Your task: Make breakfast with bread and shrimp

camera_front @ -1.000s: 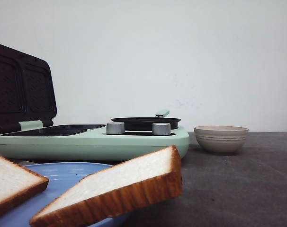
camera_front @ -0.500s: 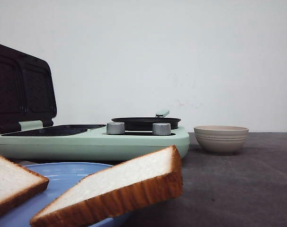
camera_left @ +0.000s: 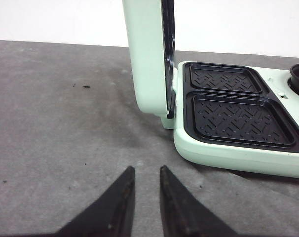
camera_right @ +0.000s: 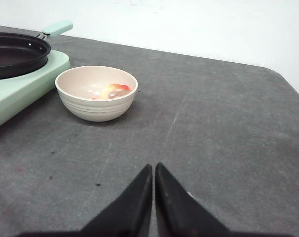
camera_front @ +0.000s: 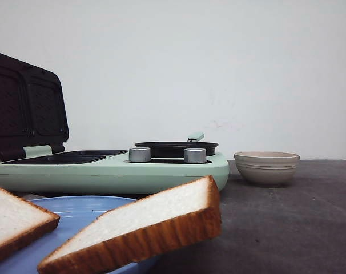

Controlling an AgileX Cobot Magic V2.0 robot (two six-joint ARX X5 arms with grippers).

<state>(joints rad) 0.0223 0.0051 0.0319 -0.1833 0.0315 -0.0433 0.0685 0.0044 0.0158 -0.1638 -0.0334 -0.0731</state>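
Well apart: shrimp (camera_right: 111, 91) (bowled), right jaws.

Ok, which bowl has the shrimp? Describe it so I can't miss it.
Find the mint-green cooker with its lid raised. Just off its pan end, standing apart on the dark table, is the beige ribbed bowl with red-orange shrimp inside. It is the only bowl; the bread lies on a blue plate.

left gripper (camera_left: 147, 170) slightly parted and empty, right gripper (camera_right: 153, 167) closed.
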